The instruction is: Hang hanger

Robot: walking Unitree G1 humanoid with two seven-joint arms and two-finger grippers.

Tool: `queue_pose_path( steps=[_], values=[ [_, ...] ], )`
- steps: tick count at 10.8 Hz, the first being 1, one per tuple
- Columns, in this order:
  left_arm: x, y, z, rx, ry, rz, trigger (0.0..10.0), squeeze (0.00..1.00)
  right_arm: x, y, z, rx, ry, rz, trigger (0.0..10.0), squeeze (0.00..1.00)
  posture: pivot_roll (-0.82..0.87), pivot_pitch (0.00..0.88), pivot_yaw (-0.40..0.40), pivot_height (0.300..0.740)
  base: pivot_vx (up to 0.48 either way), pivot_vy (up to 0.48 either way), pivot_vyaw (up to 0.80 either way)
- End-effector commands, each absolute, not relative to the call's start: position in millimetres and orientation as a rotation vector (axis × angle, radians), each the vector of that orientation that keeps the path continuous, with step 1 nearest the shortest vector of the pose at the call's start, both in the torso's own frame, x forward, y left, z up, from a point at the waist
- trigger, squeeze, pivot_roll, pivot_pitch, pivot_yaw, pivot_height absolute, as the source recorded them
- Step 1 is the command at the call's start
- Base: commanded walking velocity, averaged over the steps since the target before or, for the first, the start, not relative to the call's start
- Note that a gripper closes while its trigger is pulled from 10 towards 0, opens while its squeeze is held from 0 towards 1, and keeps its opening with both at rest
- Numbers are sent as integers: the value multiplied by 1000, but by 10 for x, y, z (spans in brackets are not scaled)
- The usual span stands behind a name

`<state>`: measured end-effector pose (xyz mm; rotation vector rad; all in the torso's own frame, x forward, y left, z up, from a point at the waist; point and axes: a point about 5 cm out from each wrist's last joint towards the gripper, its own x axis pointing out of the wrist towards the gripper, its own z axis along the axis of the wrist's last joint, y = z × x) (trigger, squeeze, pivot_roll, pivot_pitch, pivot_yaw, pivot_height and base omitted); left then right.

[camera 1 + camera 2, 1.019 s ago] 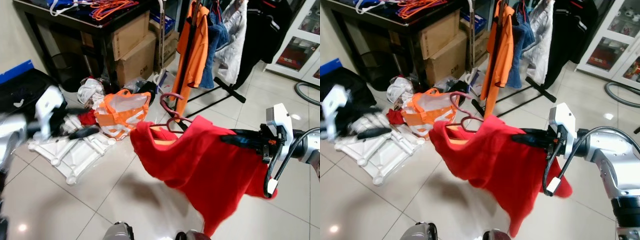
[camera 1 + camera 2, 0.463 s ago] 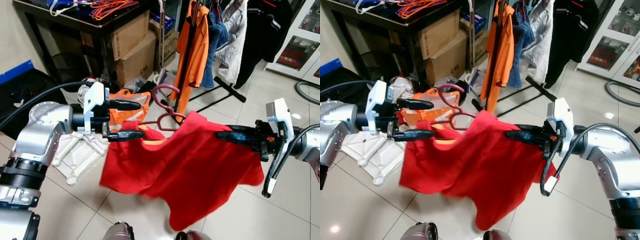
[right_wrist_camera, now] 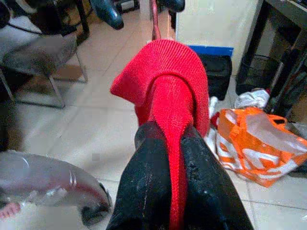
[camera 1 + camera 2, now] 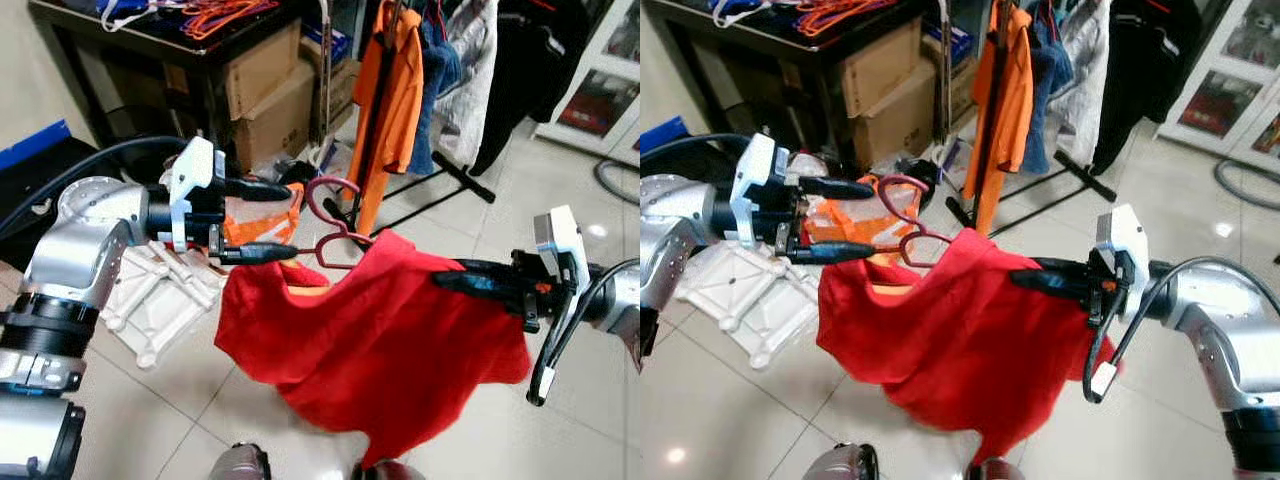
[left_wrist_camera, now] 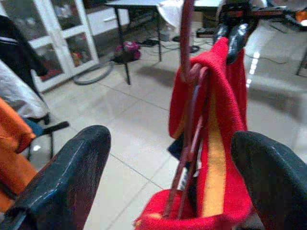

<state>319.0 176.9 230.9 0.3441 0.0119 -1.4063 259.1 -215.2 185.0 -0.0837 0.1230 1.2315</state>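
Right gripper [image 4: 445,278] is clamped on the red shirt [image 4: 390,335]; in the right wrist view both fingers [image 3: 148,191] pinch a fold of the knit between them. Shirt is draped on a dark red hanger [image 4: 335,235] and held in mid-air above the tile floor [image 4: 180,410].

Hanger's long axis runs roughly across, from the left gripper over to the right one. Shoulder at the left gripper is higher; the shirt sags lower toward the right gripper. Hook [image 4: 328,195] curls up and away from the robot, toward the clothes rack [image 4: 375,120] beyond it. Hook is free, not on anything.

Left gripper [image 4: 285,220] is spread wide, one finger above, one below, tips pointing at the hook. Lower finger [image 4: 260,253] reaches the hanger's near end, just over the shirt collar; can't tell if it touches. Upper finger [image 4: 262,188] is beside the hook. In the left wrist view the hanger [image 5: 189,110] stands between the two fingers [image 5: 67,177] with gaps on both sides, not gripped.

Past the left gripper: orange bag [image 4: 262,222] on the floor, white plastic piece [image 4: 150,300] below it, cardboard boxes [image 4: 262,95] under a dark table [image 4: 130,30]. An orange shirt [image 4: 398,85] hangs on the rack, well beyond both grippers.
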Motion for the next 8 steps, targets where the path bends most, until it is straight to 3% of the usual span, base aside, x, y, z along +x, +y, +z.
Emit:
queue_pose_path(
  steps=[1, 4, 8],
  values=[
    [3175, 1715, 2411, 372, -11, -1448, 10000, 0, 2565, -2137, 1983, -76, 43, 1238, 0, 0, -131, 106, 30, 740, 0, 0, 0],
    [3202, 1694, 2449, 390, 36, -1504, 10000, 0, 2553, -2091, 1785, 104, 6, 1186, 0, 0, -109, 98, 78, 740, 0, 0, 0],
    [3259, 1635, 2445, 390, 59, -1532, 10000, 0, 2482, -1980, 1817, 114, -23, 1210, 0, 0, -125, 88, 86, 740, 0, 0, 0]
  ],
)
